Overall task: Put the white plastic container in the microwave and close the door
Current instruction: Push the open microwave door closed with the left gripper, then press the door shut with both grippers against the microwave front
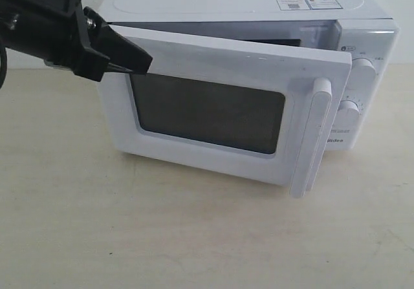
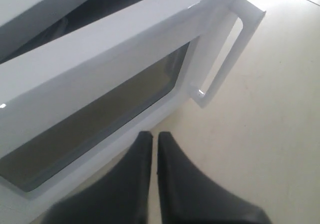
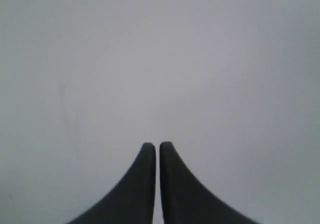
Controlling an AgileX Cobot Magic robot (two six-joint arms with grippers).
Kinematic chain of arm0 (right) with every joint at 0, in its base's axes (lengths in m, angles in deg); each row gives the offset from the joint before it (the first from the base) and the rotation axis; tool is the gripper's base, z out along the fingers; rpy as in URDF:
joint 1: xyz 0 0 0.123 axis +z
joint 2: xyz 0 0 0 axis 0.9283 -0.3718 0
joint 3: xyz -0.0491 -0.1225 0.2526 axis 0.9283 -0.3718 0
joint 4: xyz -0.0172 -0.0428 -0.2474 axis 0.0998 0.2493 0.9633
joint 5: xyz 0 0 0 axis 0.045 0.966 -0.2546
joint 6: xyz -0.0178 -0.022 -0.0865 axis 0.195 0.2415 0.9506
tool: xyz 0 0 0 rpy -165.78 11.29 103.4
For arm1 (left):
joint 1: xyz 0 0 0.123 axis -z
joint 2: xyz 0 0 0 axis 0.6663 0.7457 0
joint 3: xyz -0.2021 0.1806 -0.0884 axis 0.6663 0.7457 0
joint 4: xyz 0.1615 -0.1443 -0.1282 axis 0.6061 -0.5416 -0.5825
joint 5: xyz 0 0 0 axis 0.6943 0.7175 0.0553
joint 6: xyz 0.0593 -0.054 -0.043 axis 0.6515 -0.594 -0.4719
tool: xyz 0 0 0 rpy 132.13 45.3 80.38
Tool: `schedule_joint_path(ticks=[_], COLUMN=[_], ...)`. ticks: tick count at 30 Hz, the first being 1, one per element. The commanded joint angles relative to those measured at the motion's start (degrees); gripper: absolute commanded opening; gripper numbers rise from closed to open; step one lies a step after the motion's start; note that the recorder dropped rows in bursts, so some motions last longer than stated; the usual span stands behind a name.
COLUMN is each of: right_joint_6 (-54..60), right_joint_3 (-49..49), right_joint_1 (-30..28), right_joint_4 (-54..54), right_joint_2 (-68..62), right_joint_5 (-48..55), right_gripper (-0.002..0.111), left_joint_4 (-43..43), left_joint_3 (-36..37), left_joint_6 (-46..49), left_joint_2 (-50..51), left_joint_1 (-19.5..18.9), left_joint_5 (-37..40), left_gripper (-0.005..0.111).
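Just ahead of left jaws, ajar door (image 1: pixel 220 111).

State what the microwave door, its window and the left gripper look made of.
The door: glossy white plastic, probably; it shows soft highlights and moulded rounded edges. Its window: dark tinted glass or clear plastic, smooth and faintly reflective. The left gripper: matte black, likely plastic or rubber, no shine.
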Motion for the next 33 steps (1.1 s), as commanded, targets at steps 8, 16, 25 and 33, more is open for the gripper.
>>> schedule_joint_path(ticks=[8, 16, 25, 33], right_joint_6=[16.87, 63.20, 68.15, 49.25], right_joint_3=[22.90, 16.87, 15.73, 15.73], right_joint_1=[-0.29, 1.01, 17.06, 25.93], right_joint_4=[-13.20, -67.90, -69.92, -46.40], right_joint_2=[-32.88, -47.08, -55.43, -60.12], right_joint_5=[54.41, 62.67, 48.63, 20.84], right_gripper=[0.001, 0.001, 0.001, 0.001], left_joint_4=[-0.85, -0.85, -0.86, -0.86], left_joint_3=[-0.17, -0.17, -0.17, -0.17], left_joint_6=[0.38, -0.65, -1.06, -1.80], left_joint_2=[-1.43, -1.42, -1.42, -1.42], left_joint_1=[0.33, 0.33, 0.33, 0.33], left_joint_5=[0.36, 0.57, 2.01, 2.11], left_gripper=[0.004, 0.004, 0.004, 0.004])
